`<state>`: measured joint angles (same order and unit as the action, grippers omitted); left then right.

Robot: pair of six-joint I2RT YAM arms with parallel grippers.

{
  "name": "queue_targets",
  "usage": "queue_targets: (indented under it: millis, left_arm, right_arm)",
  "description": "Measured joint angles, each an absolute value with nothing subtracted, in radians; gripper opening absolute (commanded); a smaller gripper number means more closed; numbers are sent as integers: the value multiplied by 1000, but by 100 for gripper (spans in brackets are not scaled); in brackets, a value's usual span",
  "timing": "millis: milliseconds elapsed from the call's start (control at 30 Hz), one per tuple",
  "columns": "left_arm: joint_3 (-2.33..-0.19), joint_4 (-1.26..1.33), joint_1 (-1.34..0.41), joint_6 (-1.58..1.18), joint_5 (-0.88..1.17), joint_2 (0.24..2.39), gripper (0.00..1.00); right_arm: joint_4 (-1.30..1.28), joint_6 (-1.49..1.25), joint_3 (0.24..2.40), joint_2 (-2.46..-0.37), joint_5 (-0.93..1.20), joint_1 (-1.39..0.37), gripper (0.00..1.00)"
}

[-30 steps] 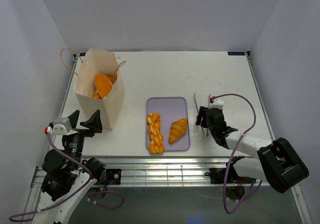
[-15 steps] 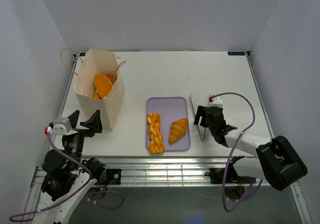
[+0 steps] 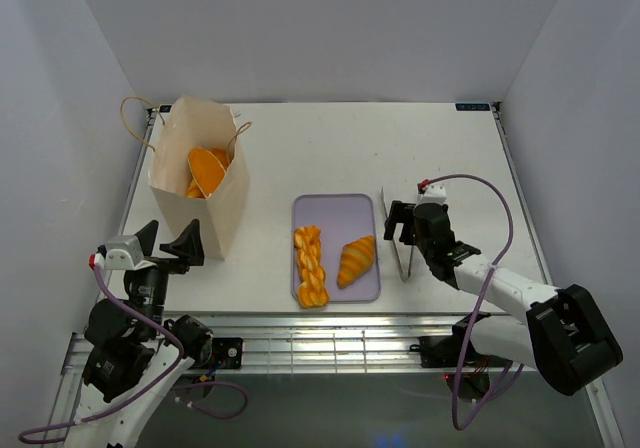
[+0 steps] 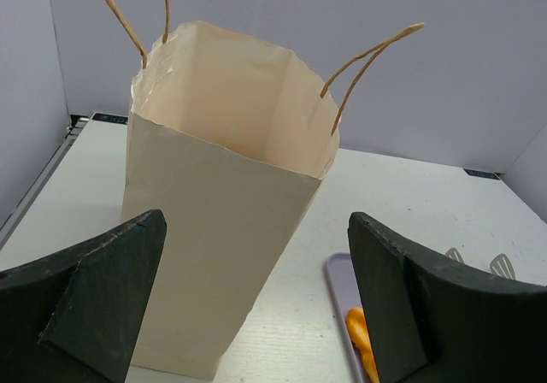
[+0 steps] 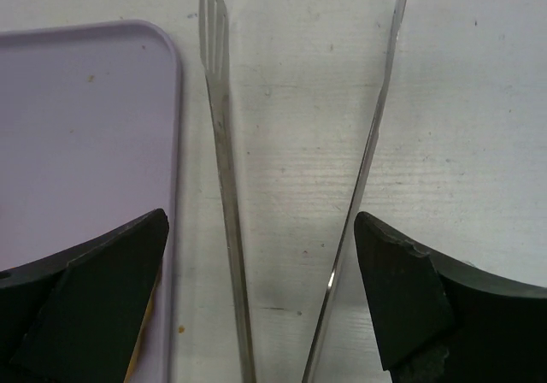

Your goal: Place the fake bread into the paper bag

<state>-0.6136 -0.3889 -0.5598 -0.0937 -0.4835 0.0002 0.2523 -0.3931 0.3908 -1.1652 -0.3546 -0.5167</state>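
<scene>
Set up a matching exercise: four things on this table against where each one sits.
Things:
1 croissant
2 braided loaf
3 tongs
4 paper bag

Places:
A left half of the lilac tray
B right of the tray, off it
C far left, standing upright
D right half of the tray

Pairs: 1-D; 2-A; 3-B; 4-C

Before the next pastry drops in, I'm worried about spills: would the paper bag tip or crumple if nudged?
Probably tippy: the paper bag stands tall on a narrow base, though the fake bread already inside likely steadies it. Its thin walls look creased, so a push would likely dent them.
</scene>
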Motion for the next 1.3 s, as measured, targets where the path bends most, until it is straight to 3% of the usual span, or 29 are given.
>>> queue_targets:
  millis: [200,500,800,967,1300]
  left_arm:
    - [-634,-398,-560,-93,-513,24,98]
    - [-850,-424,-560,-77,-540,200,98]
    - [-1077,-495,-560,-122,-508,468,95]
    - [-1081,-518,-560,-144,-462,608,96]
    - [-1008,-476,-560,-155,-423,612,97]
  right_arm:
    - [170,-361,510,-1076,-306,-516,90]
    - [4,-308,710,-1018,-178,-516,90]
    - [-193,-307,860,-926,-255,-516,90]
    - [-286,-306,905,-875,-344,-516,90]
    - [-350,-306,907,-801,-391,-516,90]
